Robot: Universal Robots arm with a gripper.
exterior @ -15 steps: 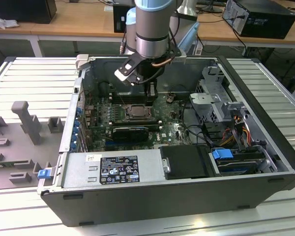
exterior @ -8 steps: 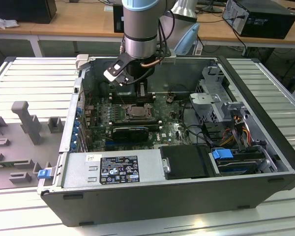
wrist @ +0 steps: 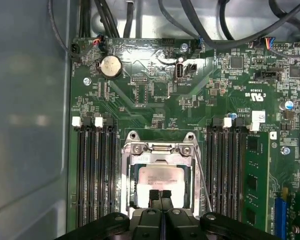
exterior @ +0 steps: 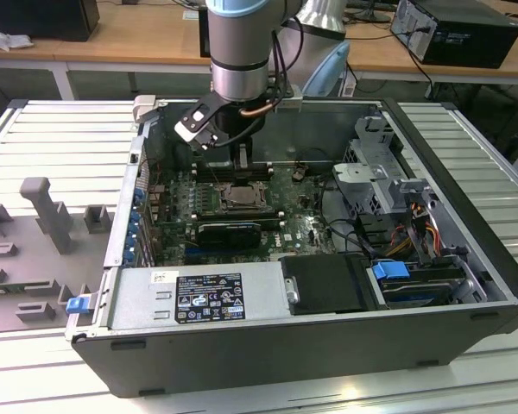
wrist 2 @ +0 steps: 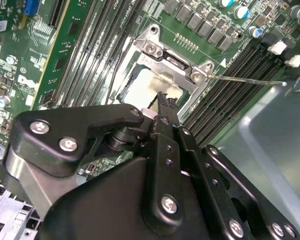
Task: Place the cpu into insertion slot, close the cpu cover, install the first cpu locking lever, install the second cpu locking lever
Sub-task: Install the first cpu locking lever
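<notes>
1. gripper (wrist: 159,196): fingertips pressed together, nothing between them; tips hang over one edge of the cpu, contact unclear.
2. cpu (wrist: 160,181): flat in the insertion slot (exterior: 216,198), pale top showing through the cover window.
3. cpu cover (wrist: 162,148): lying down over the socket.
4. thin lever rod (wrist 2: 245,79): angled off a socket corner, across the memory slots (wrist: 92,175).
5. green board (wrist: 155,90), inside the open computer case (exterior: 311,345).

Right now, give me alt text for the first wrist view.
The shut gripper is poised over the pale cpu, which lies in the insertion slot, framed by the silvery cpu cover. Black memory slots flank it on the green motherboard.
</notes>
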